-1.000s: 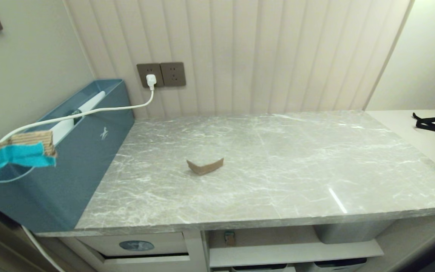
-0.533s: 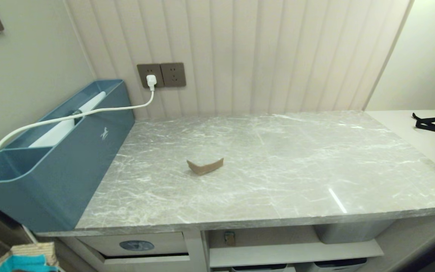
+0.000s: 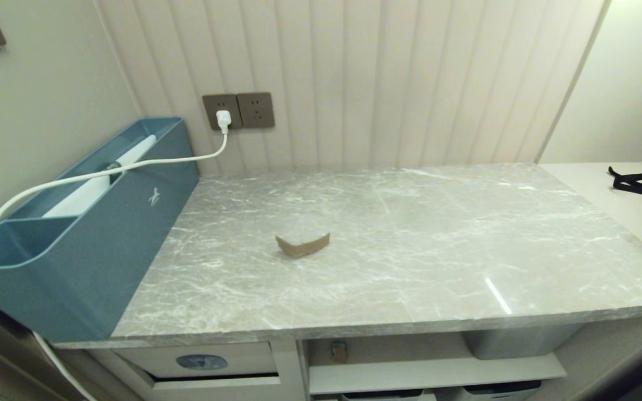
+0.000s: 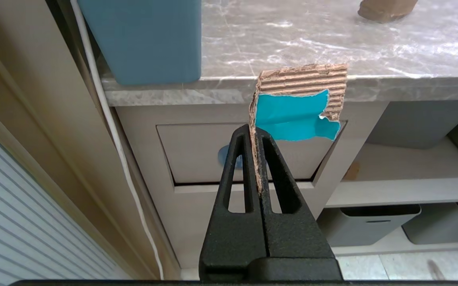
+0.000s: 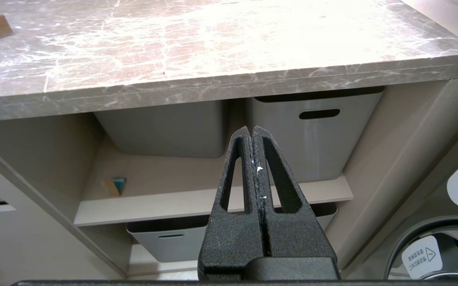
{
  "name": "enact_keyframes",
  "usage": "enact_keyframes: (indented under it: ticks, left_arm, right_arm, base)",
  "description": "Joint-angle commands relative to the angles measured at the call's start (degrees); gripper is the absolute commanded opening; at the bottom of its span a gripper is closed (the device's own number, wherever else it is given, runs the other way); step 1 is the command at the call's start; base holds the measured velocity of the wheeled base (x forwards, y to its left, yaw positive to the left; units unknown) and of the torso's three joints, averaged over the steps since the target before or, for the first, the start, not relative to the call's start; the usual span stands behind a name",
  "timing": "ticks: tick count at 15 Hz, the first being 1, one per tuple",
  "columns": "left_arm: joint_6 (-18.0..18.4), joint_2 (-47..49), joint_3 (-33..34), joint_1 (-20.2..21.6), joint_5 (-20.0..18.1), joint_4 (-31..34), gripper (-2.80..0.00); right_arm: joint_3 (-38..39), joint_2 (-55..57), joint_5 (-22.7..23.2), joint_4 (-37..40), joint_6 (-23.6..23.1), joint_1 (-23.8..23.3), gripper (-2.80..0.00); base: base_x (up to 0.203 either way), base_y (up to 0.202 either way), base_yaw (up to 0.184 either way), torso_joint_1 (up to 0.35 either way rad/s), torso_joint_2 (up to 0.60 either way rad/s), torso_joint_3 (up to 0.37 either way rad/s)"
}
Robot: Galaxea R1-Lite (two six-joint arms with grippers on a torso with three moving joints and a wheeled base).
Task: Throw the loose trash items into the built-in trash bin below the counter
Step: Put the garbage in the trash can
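In front of the bin flap: our left tool (image 4: 257, 137) pinches a taped cardboard scrap (image 4: 298, 105) edge-on, so it can slip through.
Bin: the built-in trash bin (image 4: 197, 153) sits just beyond the scrap, below the worktop (image 4: 292, 39); we judge a push on the flap comes next.
Right tool (image 5: 252, 135): closed on nothing, parked before the grey tubs (image 5: 316, 127).
Left over: a curved scrap (image 3: 302, 245) lies mid-worktop; another bit (image 5: 114, 186) rests on the shelf (image 5: 197, 204).

Warm indoor light, glare on counter (image 3: 410, 239)
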Motion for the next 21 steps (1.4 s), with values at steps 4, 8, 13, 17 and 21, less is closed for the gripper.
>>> enact_keyframes:
  ticks: [4,8,13,17,21]
  left_arm:
    - [0.33,-0.35,0.31,0.02,-0.04,0.22,-2.80]
    - [0.31,-0.40,0.32,0.02,-0.04,0.22,-2.80]
    - [0.33,-0.43,0.39,0.02,-0.04,0.22,-2.80]
    - [0.33,-0.44,0.40,0.02,-0.04,0.22,-2.80]
    - [0.23,-0.43,0.34,0.02,-0.04,0.03,-2.80]
  right_arm:
    - [0.09,0.09,-0.01,-0.02,-0.05,-0.04,-2.80]
    - [0.09,0.09,-0.01,-0.02,0.04,0.04,-2.80]
    - [0.09,0.09,-0.01,-0.02,0.04,-0.04,-2.80]
    - [0.09,0.09,-0.01,-0.02,-0.03,0.02,-2.80]
    - [0.09,0.09,-0.01,-0.02,-0.05,0.04,-2.80]
  base:
    - [0.000,0.000,0.000,0.000,0.00,0.000]
    - [0.000,0.000,0.000,-0.095,0.20,0.109]
    - [0.000,0.000,0.000,-0.236,0.53,0.283]
    - [0.000,0.000,0.000,-0.235,0.52,0.286]
    - [0.000,0.000,0.000,-0.218,0.50,0.286]
